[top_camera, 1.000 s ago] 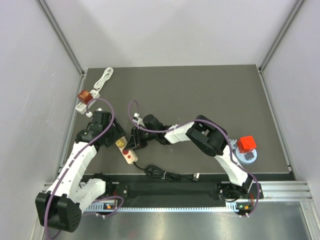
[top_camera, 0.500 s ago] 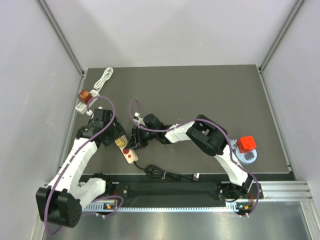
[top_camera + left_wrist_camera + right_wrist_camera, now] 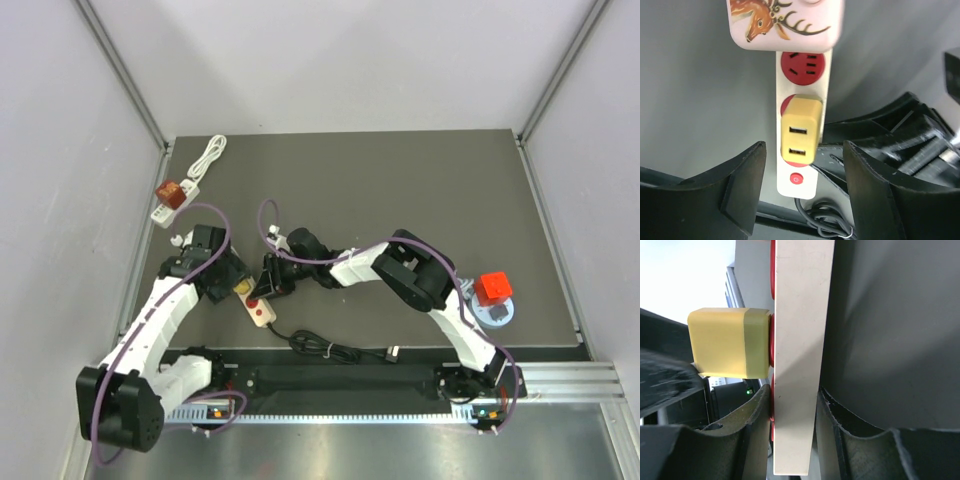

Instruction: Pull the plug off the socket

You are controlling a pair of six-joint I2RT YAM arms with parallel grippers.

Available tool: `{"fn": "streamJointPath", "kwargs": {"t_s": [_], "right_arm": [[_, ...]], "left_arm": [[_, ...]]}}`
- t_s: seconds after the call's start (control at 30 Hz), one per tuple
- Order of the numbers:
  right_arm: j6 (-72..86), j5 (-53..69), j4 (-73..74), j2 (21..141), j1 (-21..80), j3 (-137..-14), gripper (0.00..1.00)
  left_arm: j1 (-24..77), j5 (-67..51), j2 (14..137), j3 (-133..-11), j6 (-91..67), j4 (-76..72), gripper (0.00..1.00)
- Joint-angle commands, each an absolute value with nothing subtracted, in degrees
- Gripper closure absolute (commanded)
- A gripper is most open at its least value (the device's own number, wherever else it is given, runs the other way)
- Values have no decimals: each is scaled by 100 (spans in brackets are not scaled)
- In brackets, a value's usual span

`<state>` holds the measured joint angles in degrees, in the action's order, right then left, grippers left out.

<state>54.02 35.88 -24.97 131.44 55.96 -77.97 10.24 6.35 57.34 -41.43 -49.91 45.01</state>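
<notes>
A yellow plug (image 3: 800, 127) with two USB slots sits in a red socket of the white power strip (image 3: 802, 65). My left gripper (image 3: 805, 195) is open, its black fingers (image 3: 742, 187) flanking the strip's switch end and the plug's lower part without touching. My right gripper (image 3: 795, 415) is shut on the power strip (image 3: 797, 365), seen edge-on, with the plug (image 3: 730, 342) sticking out to the left. In the top view the plug (image 3: 240, 287) and strip (image 3: 260, 312) lie between the left gripper (image 3: 228, 278) and right gripper (image 3: 270, 285).
A pale block printed with a deer (image 3: 785, 22) sits on the strip's far end. A second white strip with an orange block (image 3: 168, 195) and a coiled white cable (image 3: 208, 155) lie at the back left. Black cable (image 3: 320, 347) lies near the front edge. A red cube on a grey disc (image 3: 492, 292) stands at right.
My left gripper has shifted a little nearer and down over the plug. The right gripper and the strip have stayed put.
</notes>
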Motion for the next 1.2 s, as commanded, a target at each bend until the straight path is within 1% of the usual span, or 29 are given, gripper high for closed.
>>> {"fn": "streamJointPath", "kwargs": {"t_s": [0.0,0.03,0.13,0.17,0.2,0.27,0.3,0.33,0.37,0.43,0.5,0.57,0.63,0.67,0.77,0.9,0.93,0.97,1.0,1.17], "right_arm": [[4957,3489,-2364,13395,5555,-7725,100],[4957,3489,-2373,13395,5563,-7743,100],[4922,3498,-2373,13386,5563,-7752,100],[4904,3489,-2373,13386,5572,-7761,100],[4887,3507,-2373,13386,5564,-7778,100],[4869,3498,-2373,13386,5563,-7813,100],[4869,3481,-2364,13412,5563,-7831,100],[4869,3472,-2347,13421,5563,-7875,100],[4860,3463,-2312,13438,5563,-7910,100],[4843,3113,-1787,13439,5572,-8059,100],[4738,2526,-1147,13395,5581,-8130,100],[4894,2365,-1063,13377,5590,-8060,100],[5088,2522,-1396,13464,5564,-7920,100],[5298,2618,-1519,13526,5555,-7884,100],[5817,3093,-2474,13746,5537,-7682,100],[6143,3365,-2881,13860,5502,-7524,100],[6526,3462,-3161,13886,5485,-7402,100],[6765,3576,-3756,13939,5467,-7348,100],[6933,3708,-3944,14018,5423,-7313,100],[6908,3691,-3579,14027,5344,-7400,100]], "left_arm": [[1037,633,5967,-4052,-5194,4123,34],[1037,581,6029,-3991,-5177,4026,36],[1037,449,6240,-3938,-5107,3780,49],[1037,440,6327,-3920,-5080,3727,57],[1037,422,6372,-3903,-5037,3648,61],[1037,352,6442,-3841,-4966,3578,76],[1037,299,6451,-3823,-4914,3525,91],[1037,281,6451,-3788,-4896,3524,98],[1037,273,6434,-3797,-4896,3551,100],[1037,403,6355,-3884,-4983,3804,100],[1037,492,6022,-3981,-5141,3963,100],[1037,212,5540,-4052,-5185,3711,100],[1011,-86,5231,-3965,-5308,3394,100],[950,-479,4968,-3903,-5369,3201,100],[879,-975,4624,-3666,-5651,2420,100],[888,-678,4298,-3674,-5327,2443,100],[888,-616,4254,-3691,-5222,2469,100],[888,-537,4193,-3700,-5099,2522,100],[888,-510,4175,-3700,-5072,2609,100],[888,-449,4183,-3770,-4870,2794,100]]}}
